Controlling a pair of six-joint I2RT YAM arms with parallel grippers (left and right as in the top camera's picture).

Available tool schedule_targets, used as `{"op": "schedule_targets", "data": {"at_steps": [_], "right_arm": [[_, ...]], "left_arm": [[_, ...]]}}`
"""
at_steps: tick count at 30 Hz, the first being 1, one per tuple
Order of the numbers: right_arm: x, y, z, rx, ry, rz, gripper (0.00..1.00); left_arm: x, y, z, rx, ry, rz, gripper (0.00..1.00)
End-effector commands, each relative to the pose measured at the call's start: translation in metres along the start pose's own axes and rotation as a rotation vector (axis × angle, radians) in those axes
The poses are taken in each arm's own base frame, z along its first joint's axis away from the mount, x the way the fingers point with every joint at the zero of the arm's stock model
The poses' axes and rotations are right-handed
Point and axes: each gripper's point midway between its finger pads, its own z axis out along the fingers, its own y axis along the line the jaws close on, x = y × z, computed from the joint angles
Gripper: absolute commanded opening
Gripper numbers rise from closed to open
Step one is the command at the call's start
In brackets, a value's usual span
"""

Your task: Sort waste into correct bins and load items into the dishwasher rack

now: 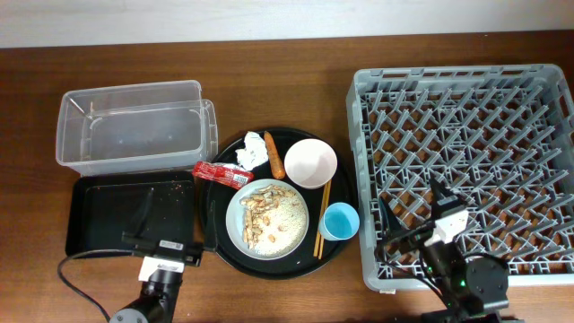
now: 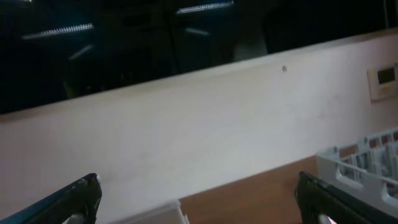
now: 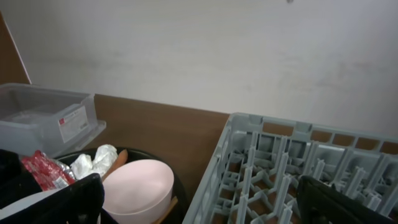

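On a round black tray (image 1: 235,251) lie a crumpled tissue (image 1: 253,151), a carrot piece (image 1: 273,154), a red wrapper (image 1: 221,173), a white bowl (image 1: 310,163), a plate (image 1: 267,218) of beige scraps, chopsticks (image 1: 323,220) and a blue cup (image 1: 340,221). The clear tub (image 1: 134,126) and the black rectangular tray (image 1: 117,215) stand to the left, the grey rack (image 1: 466,161) to the right. My left gripper (image 1: 175,235) hangs open over the black rectangular tray's near edge. Open too, my right gripper (image 1: 417,220) is over the rack's near left corner, with the bowl (image 3: 137,186) to its left.
The brown table (image 1: 287,63) runs to a pale wall (image 3: 205,56) at the back. The left wrist view shows mostly that wall (image 2: 186,124), a tub corner (image 2: 168,214) and a rack corner (image 2: 367,168).
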Motion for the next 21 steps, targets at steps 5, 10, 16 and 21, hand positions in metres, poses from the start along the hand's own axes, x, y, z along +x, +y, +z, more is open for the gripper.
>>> {"op": "schedule_targets", "data": {"at_steps": [5, 10, 16, 21], "right_arm": [[-0.046, 0.000, 0.007, -0.010, 0.009, 0.003, 0.98], [-0.044, 0.000, 0.015, -0.022, 0.120, 0.029, 0.98], [-0.034, -0.003, 0.027, -0.023, 0.332, 0.079, 0.98], [-0.037, -0.005, 0.039, -0.023, 0.501, 0.119, 0.98]], "left_arm": [[-0.026, 0.003, 0.000, -0.004, -0.080, 0.018, 0.99], [-0.024, 0.003, 0.001, 0.004, -0.042, 0.015, 0.99], [-0.022, 0.006, 0.012, 0.027, 0.141, 0.001, 0.99], [-0.030, 0.014, 0.037, 0.039, 0.318, -0.007, 0.99]]}}
